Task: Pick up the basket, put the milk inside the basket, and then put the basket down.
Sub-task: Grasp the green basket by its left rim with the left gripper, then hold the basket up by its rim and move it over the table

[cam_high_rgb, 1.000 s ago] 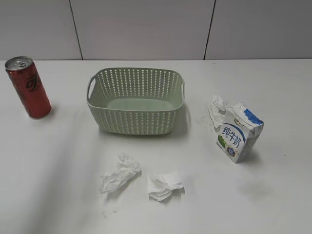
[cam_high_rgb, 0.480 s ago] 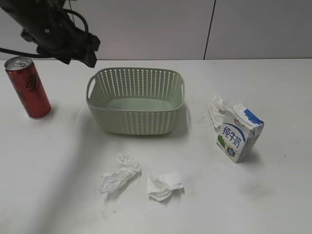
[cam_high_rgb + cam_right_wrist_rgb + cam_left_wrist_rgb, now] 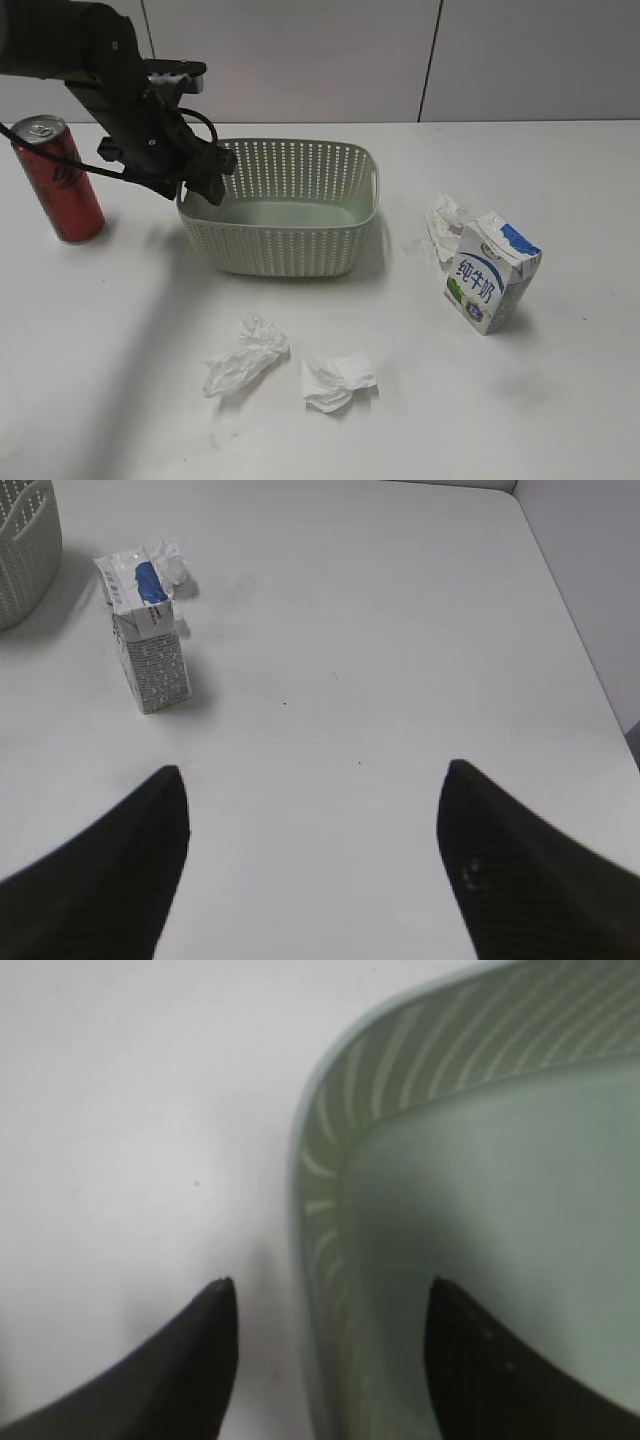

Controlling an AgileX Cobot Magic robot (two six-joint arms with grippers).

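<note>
The pale green basket (image 3: 285, 210) stands on the white table, back centre. My left gripper (image 3: 200, 180) is open and straddles the basket's left wall; in the left wrist view (image 3: 328, 1290) one finger is outside and one inside the basket (image 3: 470, 1220). The milk carton (image 3: 488, 272), white with a blue top, stands upright to the right of the basket, and shows in the right wrist view (image 3: 145, 630). My right gripper (image 3: 315, 780) is open and empty above bare table, well to the right of the milk; it is not in the exterior view.
A red can (image 3: 58, 180) stands at the left, close to my left arm. Two crumpled tissues (image 3: 245, 355) (image 3: 338, 380) lie in front of the basket, and another (image 3: 443, 225) behind the milk. The table's right edge (image 3: 575, 630) shows in the right wrist view.
My left arm came into view from the upper left and came down to the basket's left wall. The basket, the milk and the can have not moved.
</note>
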